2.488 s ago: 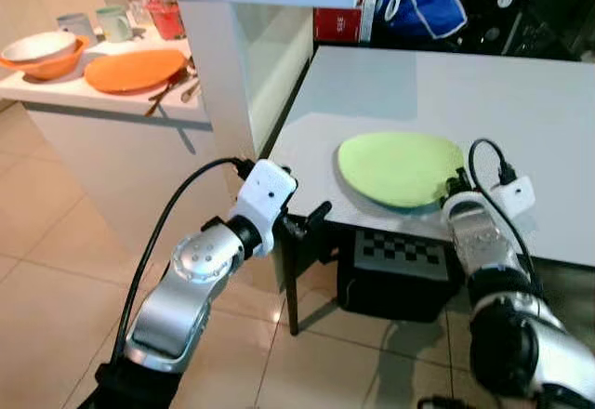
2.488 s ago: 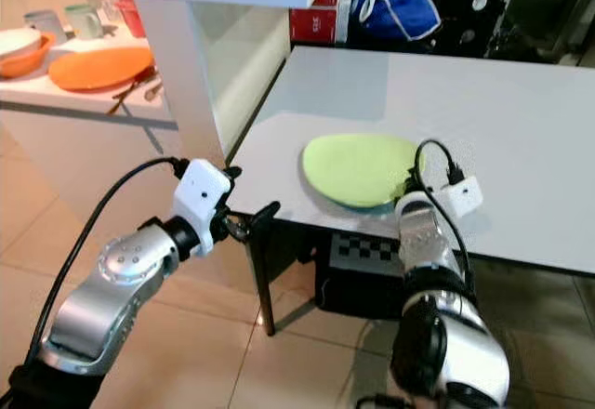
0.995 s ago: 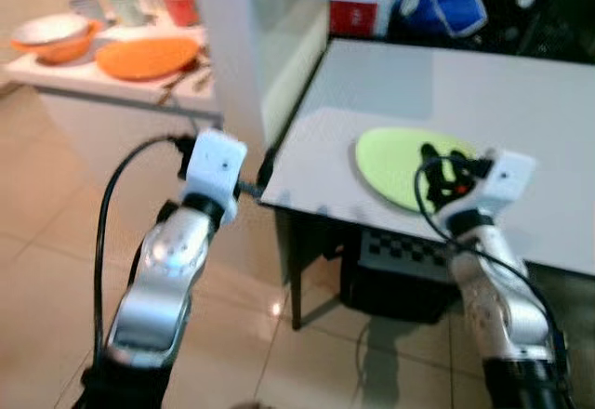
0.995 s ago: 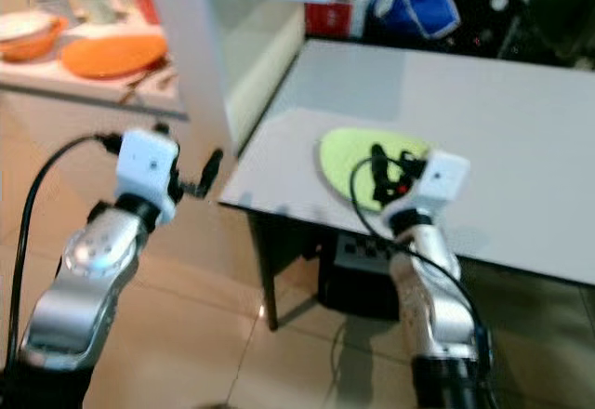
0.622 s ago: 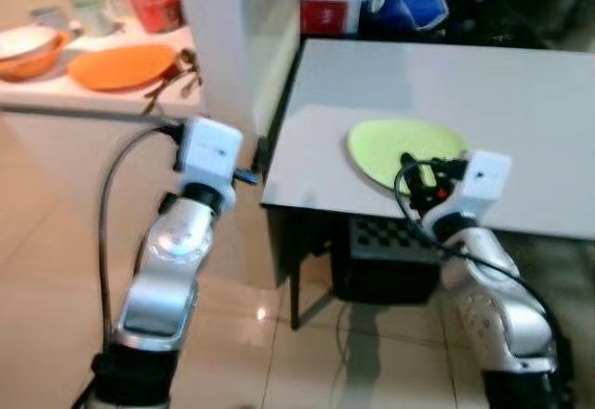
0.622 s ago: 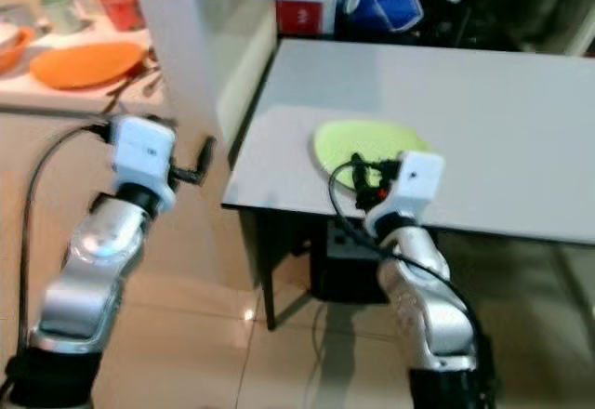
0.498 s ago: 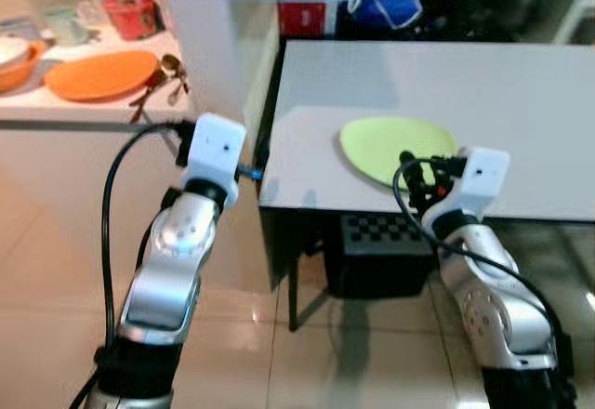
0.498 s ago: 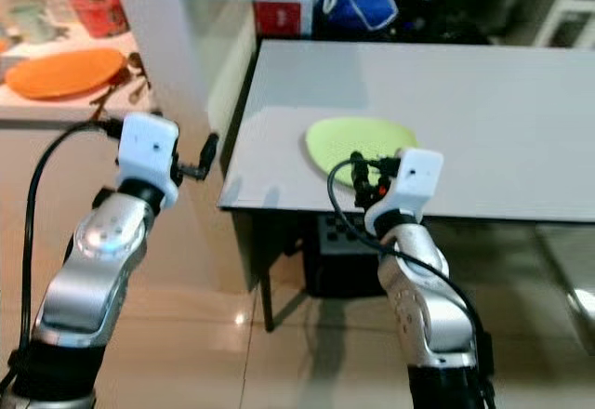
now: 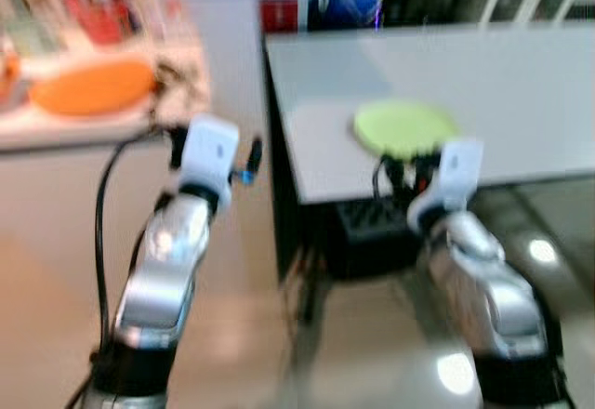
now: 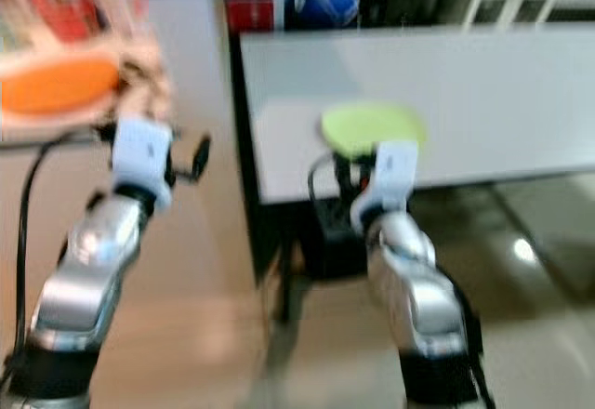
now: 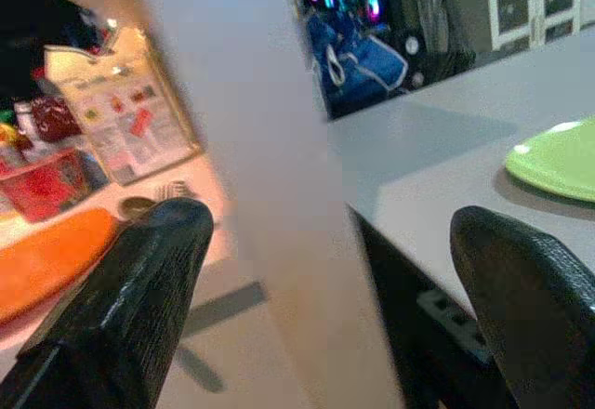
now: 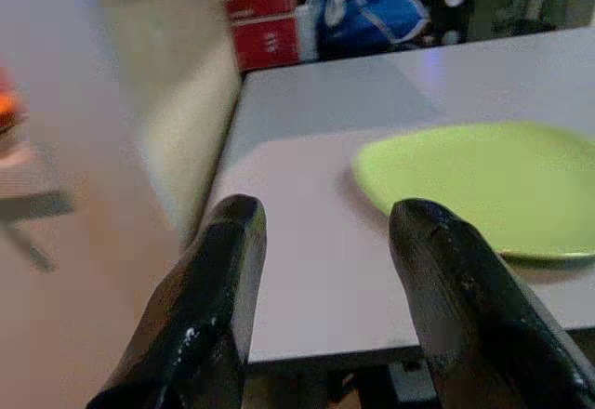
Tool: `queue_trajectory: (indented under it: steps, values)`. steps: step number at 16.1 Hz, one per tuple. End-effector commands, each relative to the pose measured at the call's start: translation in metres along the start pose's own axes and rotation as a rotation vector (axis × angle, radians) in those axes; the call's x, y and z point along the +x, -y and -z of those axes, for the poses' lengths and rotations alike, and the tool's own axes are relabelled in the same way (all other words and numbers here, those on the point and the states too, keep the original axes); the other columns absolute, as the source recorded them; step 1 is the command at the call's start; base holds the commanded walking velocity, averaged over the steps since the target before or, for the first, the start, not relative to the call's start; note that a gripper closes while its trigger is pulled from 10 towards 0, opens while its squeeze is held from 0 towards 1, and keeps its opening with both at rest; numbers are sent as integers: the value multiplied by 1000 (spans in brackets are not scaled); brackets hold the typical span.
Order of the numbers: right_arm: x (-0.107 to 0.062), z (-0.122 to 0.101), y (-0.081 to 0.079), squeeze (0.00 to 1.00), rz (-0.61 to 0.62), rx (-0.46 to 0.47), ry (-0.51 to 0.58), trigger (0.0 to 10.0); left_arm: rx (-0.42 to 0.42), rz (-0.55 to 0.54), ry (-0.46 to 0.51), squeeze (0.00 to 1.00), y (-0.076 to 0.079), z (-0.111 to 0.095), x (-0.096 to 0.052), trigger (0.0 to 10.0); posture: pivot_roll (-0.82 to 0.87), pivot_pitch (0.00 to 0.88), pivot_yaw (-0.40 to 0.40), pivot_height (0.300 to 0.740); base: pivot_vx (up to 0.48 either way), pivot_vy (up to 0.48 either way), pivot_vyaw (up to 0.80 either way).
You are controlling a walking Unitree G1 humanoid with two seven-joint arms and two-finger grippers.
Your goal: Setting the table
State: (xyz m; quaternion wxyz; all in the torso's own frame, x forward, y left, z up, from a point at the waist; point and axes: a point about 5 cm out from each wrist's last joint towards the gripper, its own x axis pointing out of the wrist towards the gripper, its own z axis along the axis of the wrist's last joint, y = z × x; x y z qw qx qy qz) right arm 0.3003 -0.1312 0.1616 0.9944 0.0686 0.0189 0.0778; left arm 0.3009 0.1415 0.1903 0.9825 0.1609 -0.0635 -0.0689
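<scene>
A blue bag (image 12: 364,7) stood beyond the far edge of the grey tabletop, beside a red box (image 12: 263,17). A white pillar (image 11: 246,149) rose from the beige tiled floor (image 9: 56,270). The head views were blurred.

Home kitchen/dining area: white table (image 9: 521,84) w/ green plate (image 9: 403,126), cluttered counter (image 9: 56,125).

Bright indoor light; head views heavily motion-blurred, floor glare.

Both silver arms raised out front, elbows bent; left two-fingered black gripper (image 11: 325,288) spread wide, right two-fingered black gripper (image 12: 321,283) parted too, holding nothing.
</scene>
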Motion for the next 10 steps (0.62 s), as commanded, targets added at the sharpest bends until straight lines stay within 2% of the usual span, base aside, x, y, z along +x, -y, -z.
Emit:
queue_trajectory:
  steps: [1, 4, 8, 10]
  values:
    - [3, 1, -9, 0, -27, -35, -1, 10000, 12, -32, -5, 0, -8, 1, -1, 10000, 11, 0, 24, 740, 0, 472, 0]
    - [3, 2, -11, 0, -28, -39, 2, 10000, 18, -41, 2, 0, -12, -1, 4, 10000, 6, 0, 23, 740, 0, 470, 0]
    - [4, 0, -12, 0, -44, -28, 19, 10000, 12, -45, 4, 0, -11, -2, 2, 10000, 16, 0, 24, 740, 0, 472, 0]
    - [3, -3, -18, 0, -71, -40, 38, 10000, 10, -39, 21, 0, -11, -6, 8, 10000, 10, 0, 32, 740, 0, 472, 0]
